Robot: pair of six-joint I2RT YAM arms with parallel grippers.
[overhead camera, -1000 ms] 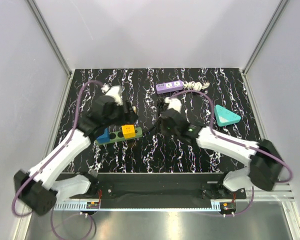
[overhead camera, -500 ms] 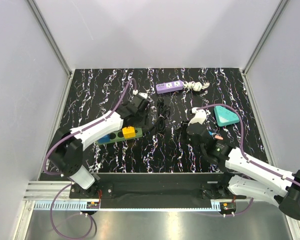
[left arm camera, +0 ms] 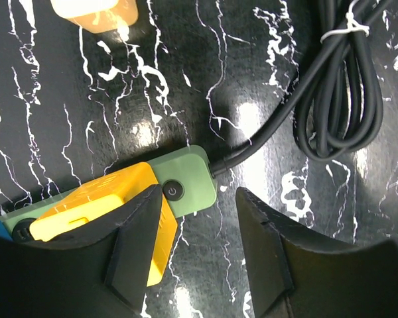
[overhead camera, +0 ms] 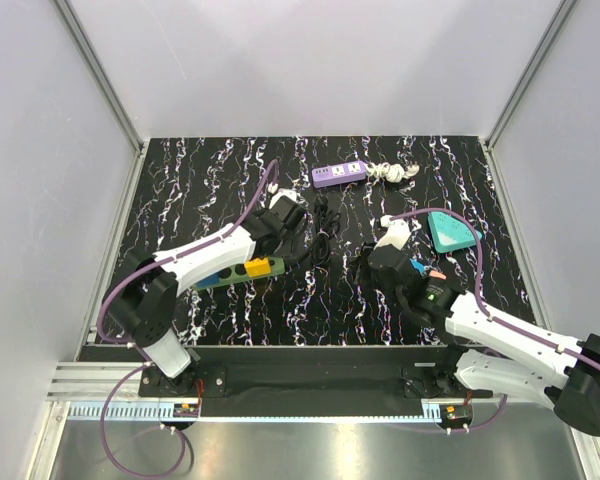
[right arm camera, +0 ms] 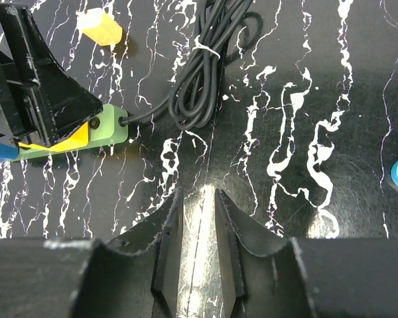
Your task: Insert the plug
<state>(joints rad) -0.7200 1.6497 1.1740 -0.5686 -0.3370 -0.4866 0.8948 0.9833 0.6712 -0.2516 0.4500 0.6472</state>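
A green power strip [overhead camera: 232, 271] lies on the black marbled table with a yellow plug [overhead camera: 261, 266] and a blue plug [overhead camera: 208, 276] seated in it. In the left wrist view the strip's button end [left arm camera: 183, 186] and the yellow plug [left arm camera: 86, 211] lie under my left gripper [left arm camera: 199, 211], which is open and empty. In the top view the left gripper [overhead camera: 270, 238] hovers by the strip's right end. My right gripper [overhead camera: 370, 262] is apart to the right; its jaws [right arm camera: 199, 212] stand a narrow gap apart, nothing between them.
A coiled black cable [overhead camera: 321, 230] runs from the strip. A loose yellow plug [left arm camera: 96, 10] lies behind it. A purple power strip [overhead camera: 340, 173] with a white cord [overhead camera: 392, 172] sits at the back. A teal triangular block [overhead camera: 452, 230] lies at the right.
The right arm has drawn back from the green strip. The right gripper moved away to the right and nearer; the left arm swung round and now hovers by the strip's end.
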